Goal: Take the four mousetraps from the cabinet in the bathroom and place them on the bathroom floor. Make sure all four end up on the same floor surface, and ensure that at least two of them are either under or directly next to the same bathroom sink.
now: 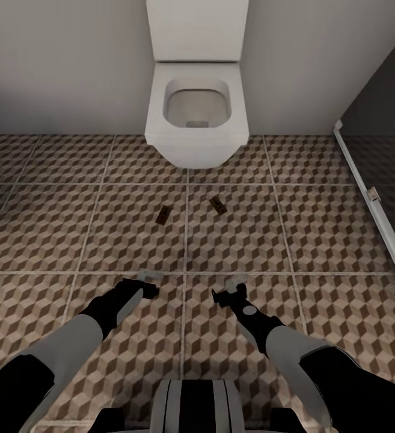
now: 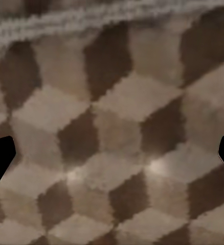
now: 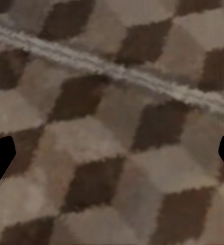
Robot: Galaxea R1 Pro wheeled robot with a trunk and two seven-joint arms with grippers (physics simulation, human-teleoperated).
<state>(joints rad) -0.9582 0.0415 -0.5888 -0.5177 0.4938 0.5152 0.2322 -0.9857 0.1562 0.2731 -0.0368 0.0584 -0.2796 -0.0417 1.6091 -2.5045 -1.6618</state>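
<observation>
Two mousetraps lie flat on the bathroom floor (image 1: 53,228) in front of the toilet: one (image 1: 163,214) left of a grout line, the other (image 1: 217,204) right of it. Both are small brown boards with dark parts. My left gripper (image 1: 148,277) and right gripper (image 1: 234,281) hover low over the cube-pattern tiles, a short way nearer to me than the traps. In the wrist views the left gripper (image 2: 112,158) and the right gripper (image 3: 112,158) are open, with bare tile between the dark fingertips. The cabinet and the sink are out of view.
A white toilet (image 1: 197,114) stands against the grey back wall, straight ahead. A dark panel with a white bottom rail (image 1: 371,204) runs along the right side. My own base (image 1: 197,406) shows at the lower edge.
</observation>
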